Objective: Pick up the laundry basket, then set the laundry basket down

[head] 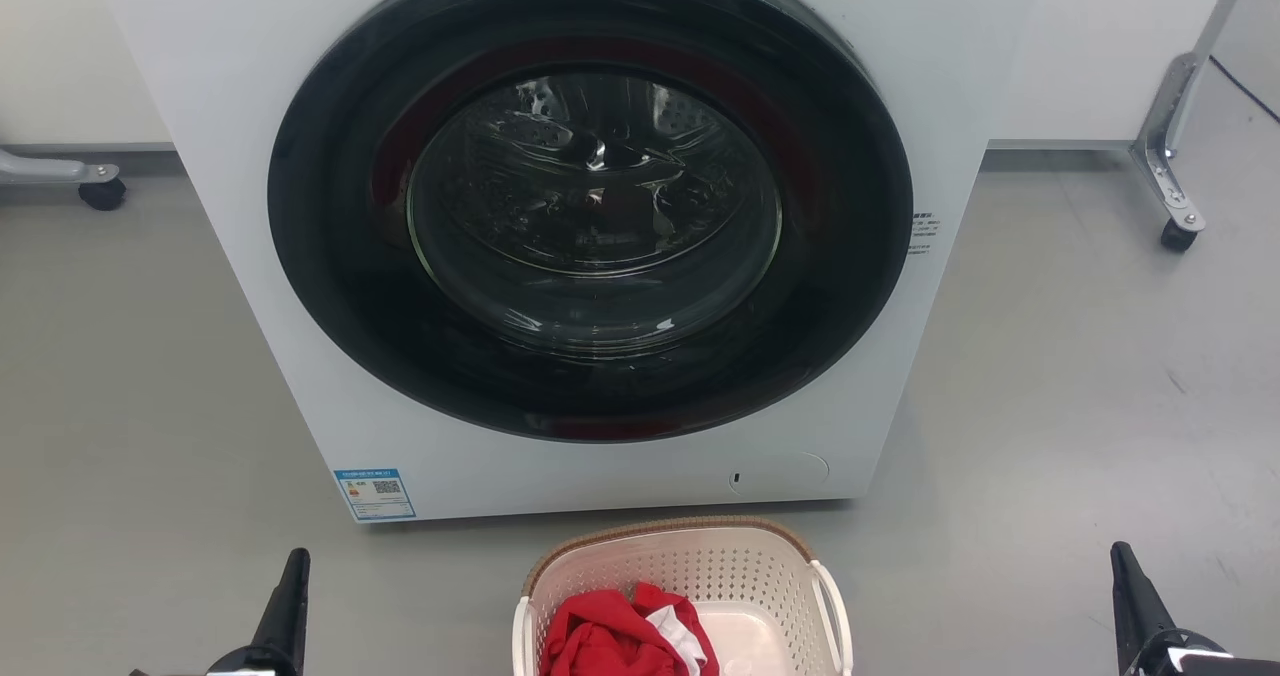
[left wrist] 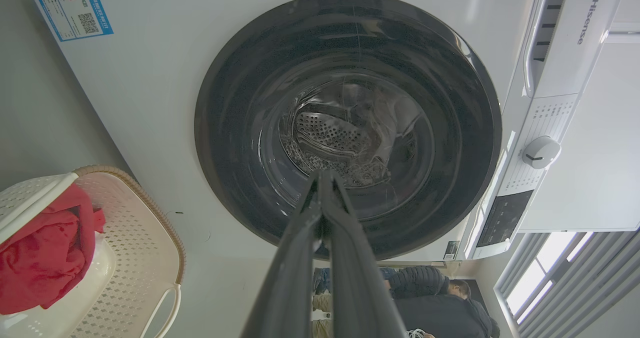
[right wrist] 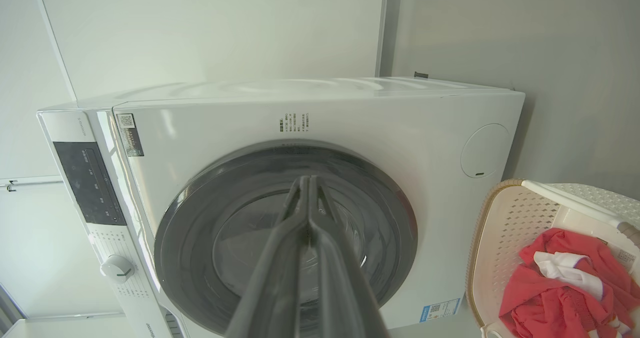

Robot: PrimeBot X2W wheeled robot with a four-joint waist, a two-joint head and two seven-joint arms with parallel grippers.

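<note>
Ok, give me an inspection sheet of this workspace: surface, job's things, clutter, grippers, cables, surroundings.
Surface: grey floor, a few faint scuffs.
Job's things: laundry basket stands on the floor just before the washer, between the grippers; red and white clothes inside.
Clutter: nothing seen.
Grippers: left gripper and right gripper both shut, empty, apart from the basket.
Cables: thin dark line on the floor at far right, perhaps a cable.
Surroundings: washer door closed; wheeled metal stands on either side; a person in the left wrist view.
</note>
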